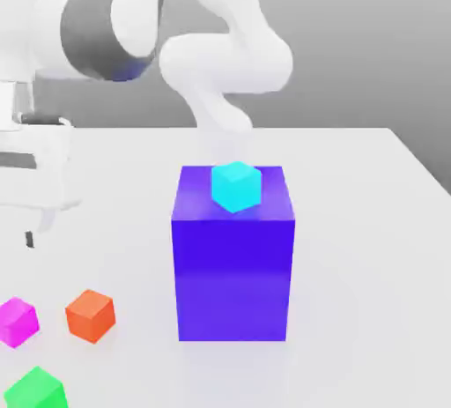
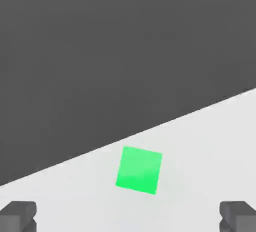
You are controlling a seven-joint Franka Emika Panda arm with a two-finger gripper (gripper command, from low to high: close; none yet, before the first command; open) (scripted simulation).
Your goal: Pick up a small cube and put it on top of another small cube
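The small magenta-pink cube [image 1: 16,321] rests on the white table [image 1: 370,248] at the exterior view's lower left. An orange cube [image 1: 90,315] of the same size sits just to its right, and a green cube [image 1: 35,389] lies nearer the front edge. My gripper [image 1: 37,228] hangs at the exterior view's left edge, well above these cubes and touching none. In the hand view the gripper [image 2: 128,217] is open, its fingertips [image 2: 18,216] far apart, with the green cube [image 2: 139,170] below and between them. Nothing is held.
A big blue-violet block [image 1: 233,261] stands mid-table with a small cyan cube [image 1: 236,186] on its top. The arm's white links arch over the back of the table. In the hand view the table edge [image 2: 150,132] runs close behind the green cube.
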